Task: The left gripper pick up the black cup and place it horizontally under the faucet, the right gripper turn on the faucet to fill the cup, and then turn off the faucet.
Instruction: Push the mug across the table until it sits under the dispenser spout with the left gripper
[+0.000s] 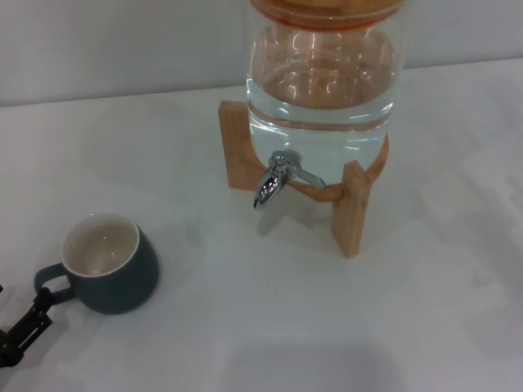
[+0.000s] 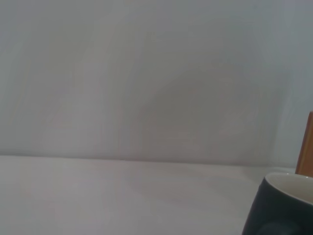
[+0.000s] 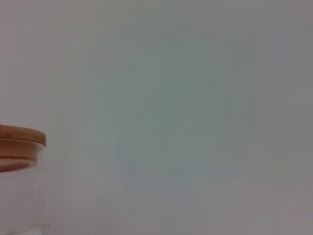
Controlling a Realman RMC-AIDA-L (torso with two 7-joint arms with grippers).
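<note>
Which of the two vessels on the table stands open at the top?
The black cup, by the left gripper: its cream inside shows. The glass jar wears a wooden lid.

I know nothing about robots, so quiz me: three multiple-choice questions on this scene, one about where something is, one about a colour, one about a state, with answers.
1. Where does the black cup stand?
A. under the faucet
B. on the table, off to the robot's left of the jar
C. on top of the jar

2. What colour is the cup's inside?
A. cream-white
B. red
C. black

3. How is the cup just now?
A. lying on its side
B. lifted in the air
C. upright and empty

Answers:
1 B: it sits apart from the faucet and its wooden stand.
2 A: the head view looks into its pale interior.
3 C: its mouth faces up with no water inside; the left gripper is right at its handle, not lifting it.
</note>
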